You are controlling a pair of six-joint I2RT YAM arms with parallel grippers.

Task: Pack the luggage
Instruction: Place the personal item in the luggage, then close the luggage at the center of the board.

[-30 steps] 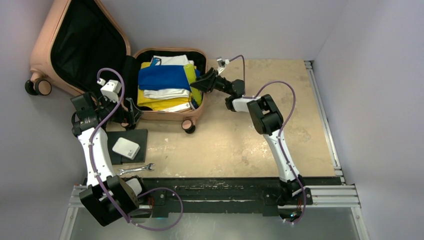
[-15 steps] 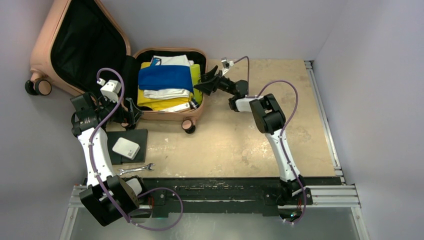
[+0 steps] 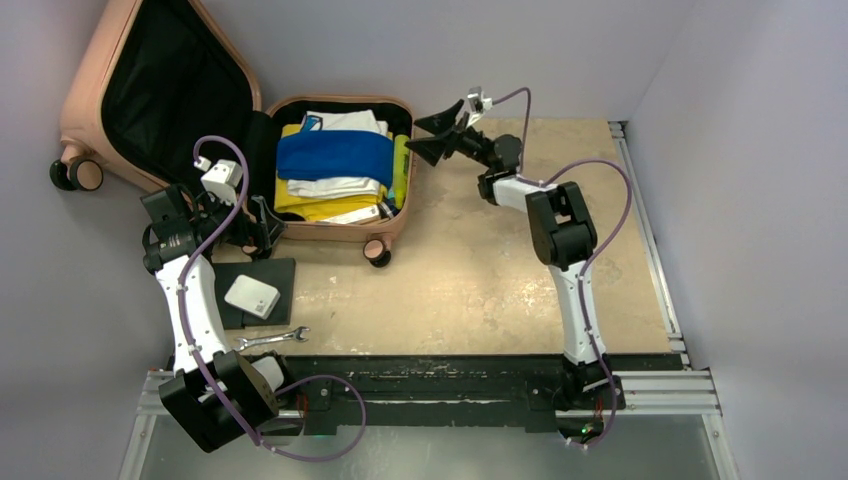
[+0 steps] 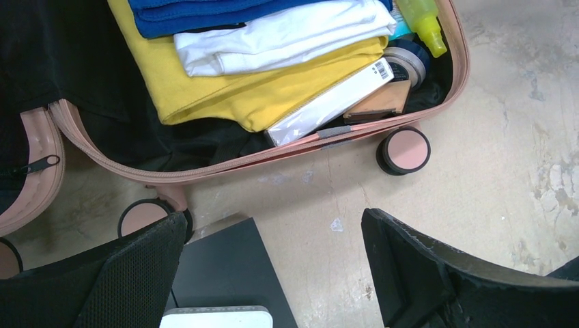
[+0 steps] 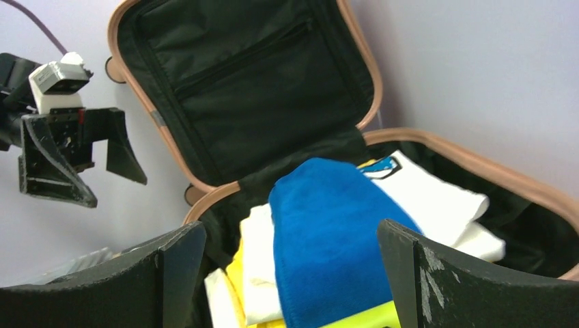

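The luggage [image 3: 330,231], a salmon-pink suitcase, lies open at the back left with its black-lined lid [image 3: 150,90] leaning on the wall. Its base holds a blue towel [image 3: 333,155], white and yellow folded clothes [image 3: 300,205] and a yellow-green bottle [image 3: 400,170] along the right wall. My right gripper [image 3: 432,135] hangs open and empty just right of the suitcase rim; its wrist view looks over the blue towel [image 5: 334,239]. My left gripper [image 3: 262,225] is open and empty by the suitcase's front-left corner, above bare table [image 4: 273,266].
A flat black pad [image 3: 270,275] with a white box [image 3: 252,296] lies near the left arm, and a wrench [image 3: 272,340] lies in front of it. A suitcase wheel [image 4: 404,150] sticks out at the front. Walls close in at the back and sides.
My right gripper has opened wide and drawn back up and to the right, away from the suitcase, leaving the yellow-green bottle inside. The left arm has not moved.
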